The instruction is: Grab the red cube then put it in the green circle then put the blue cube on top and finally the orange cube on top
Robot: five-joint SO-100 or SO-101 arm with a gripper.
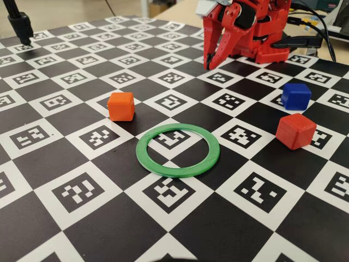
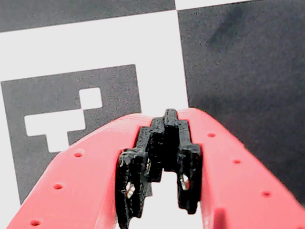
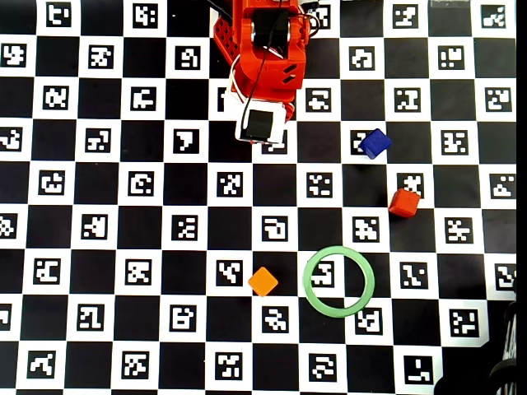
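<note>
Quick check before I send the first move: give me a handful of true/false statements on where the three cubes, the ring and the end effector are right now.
1. The green ring is empty. True.
2. The blue cube sits on top of the red cube. False: both rest on the board, side by side and apart.
3. The end effector holds the orange cube. False: it holds nothing and sits back near the arm's base; the orange cube lies alone on the board.
4. In the overhead view, the orange cube lies left of the ring. True.
5. The red cube is inside the ring. False: it lies outside it.
</note>
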